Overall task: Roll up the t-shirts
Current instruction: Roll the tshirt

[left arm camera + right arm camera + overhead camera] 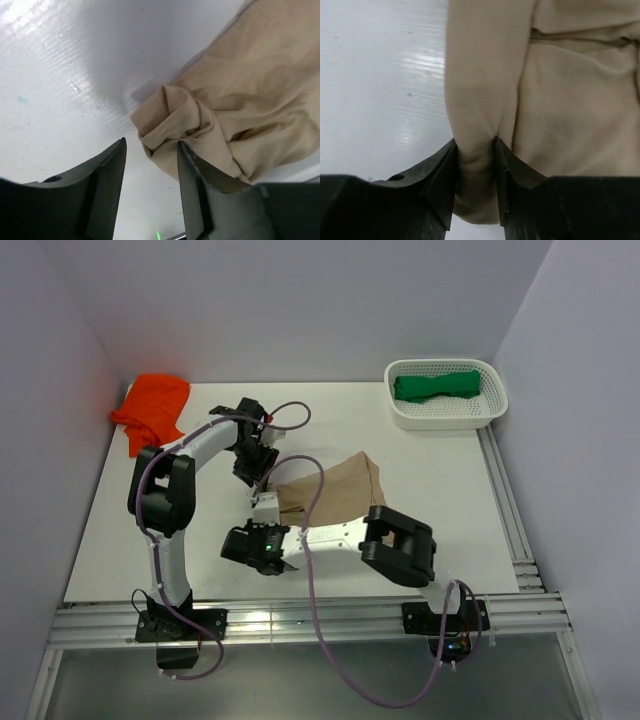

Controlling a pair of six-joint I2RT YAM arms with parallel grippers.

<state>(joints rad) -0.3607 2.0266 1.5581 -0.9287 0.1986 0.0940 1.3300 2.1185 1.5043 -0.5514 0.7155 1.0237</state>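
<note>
The tan t-shirt (338, 490) lies in the middle of the white table, its left edge bunched into a fold. My right gripper (268, 510) comes in from the near side. In the right wrist view it (474, 140) is shut on that rolled fold of the tan t-shirt (560, 100). My left gripper (256, 475) reaches down from the far side. In the left wrist view it (151, 142) stands open, and a crumpled corner of the tan t-shirt (175, 117) sits just ahead of its tips, unpinched.
An orange t-shirt (152, 410) lies crumpled at the far left corner. A white perforated basket (445, 418) at the far right holds a rolled green t-shirt (435, 385). Grey walls close in the table on three sides, and metal rails run along the near and right edges.
</note>
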